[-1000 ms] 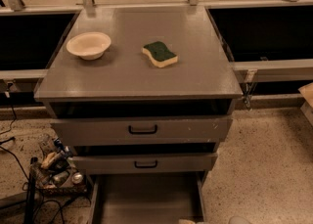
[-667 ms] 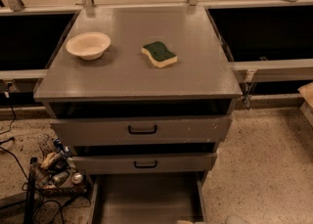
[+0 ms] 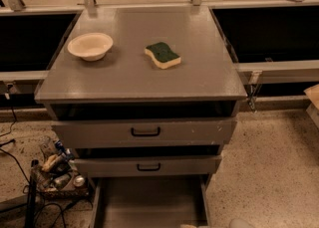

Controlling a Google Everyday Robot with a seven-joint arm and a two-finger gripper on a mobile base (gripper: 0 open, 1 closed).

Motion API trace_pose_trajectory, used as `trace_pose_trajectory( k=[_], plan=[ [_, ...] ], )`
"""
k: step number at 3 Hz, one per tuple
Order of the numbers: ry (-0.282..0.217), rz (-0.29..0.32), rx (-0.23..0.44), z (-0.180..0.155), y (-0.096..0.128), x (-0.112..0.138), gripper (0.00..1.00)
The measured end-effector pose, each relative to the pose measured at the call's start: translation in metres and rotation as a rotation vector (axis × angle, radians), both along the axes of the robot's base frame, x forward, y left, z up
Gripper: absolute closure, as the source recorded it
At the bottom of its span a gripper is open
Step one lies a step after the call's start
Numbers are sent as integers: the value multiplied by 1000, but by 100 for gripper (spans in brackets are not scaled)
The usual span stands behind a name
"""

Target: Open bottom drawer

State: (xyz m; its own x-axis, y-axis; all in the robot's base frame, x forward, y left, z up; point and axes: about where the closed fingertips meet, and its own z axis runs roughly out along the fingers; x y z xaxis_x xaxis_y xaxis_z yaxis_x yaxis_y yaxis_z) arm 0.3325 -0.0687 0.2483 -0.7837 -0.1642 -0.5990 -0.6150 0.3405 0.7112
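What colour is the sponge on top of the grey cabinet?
The sponge is green over pale yellow, seen in the camera view; the gripper is not in view.

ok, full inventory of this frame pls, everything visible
cabinet: 1, grey, centre
bowl: 1, cream, left on the cabinet top
sponge: 1, green over yellow, mid top
top drawer: 1, grey, black handle, under the top
middle drawer: 1, grey, black handle, below that
bottom drawer: 1, grey, pulled out at floor level, tray showing
floor clutter: cables and small items, mixed colours, left of cabinet
end effector: not identifiable; pale rounded shape at bottom edge, right of bottom drawer, may be robot's
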Motion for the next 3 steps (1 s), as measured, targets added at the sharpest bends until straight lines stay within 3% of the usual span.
trace_pose_trajectory(
  k=[2, 3],
  plan=[
    [-27, 102, -6, 21, -8, -32, 0],
    [-26, 102, -6, 21, -8, -32, 0]
  ],
)
